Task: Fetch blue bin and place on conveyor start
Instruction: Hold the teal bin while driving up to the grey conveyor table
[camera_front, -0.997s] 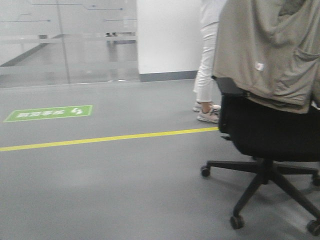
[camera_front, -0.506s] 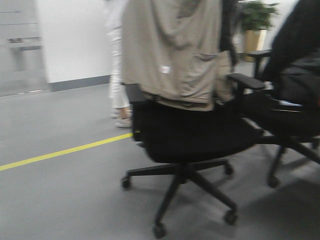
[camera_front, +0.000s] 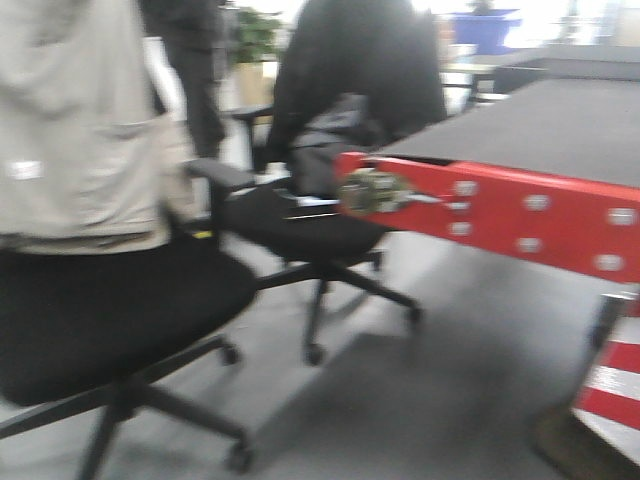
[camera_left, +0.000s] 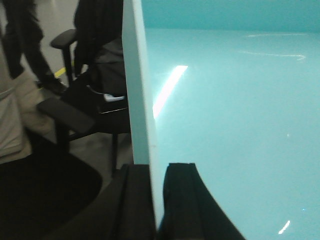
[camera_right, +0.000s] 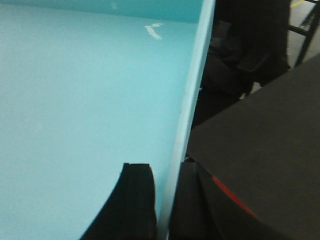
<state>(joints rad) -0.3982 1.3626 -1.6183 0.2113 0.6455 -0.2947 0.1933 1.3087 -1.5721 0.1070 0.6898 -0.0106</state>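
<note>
The blue bin (camera_left: 230, 125) is a light cyan smooth tub held between my two arms. My left gripper (camera_left: 156, 200) is shut on its left wall, one finger outside and one inside. My right gripper (camera_right: 167, 205) is shut on its right wall (camera_right: 192, 100) in the same way; the bin's inside (camera_right: 85, 100) fills that view. The conveyor start (camera_front: 540, 125) is a flat dark grey belt with a red front strip (camera_front: 500, 210), at the right of the front view. It also shows in the right wrist view (camera_right: 260, 160), just right of and below the bin. The bin is out of the front view.
A black office chair with a beige jacket (camera_front: 70, 150) stands close at the left. A second black chair (camera_front: 340, 200) stands behind the conveyor's red end. A red-and-white striped post base (camera_front: 610, 390) is at the lower right. A person in dark clothes (camera_front: 195, 70) stands behind.
The front view has swung to the right: the yellow floor line and glass wall are gone, the chairs slid left, and the conveyor with its red strip has come into view.
</note>
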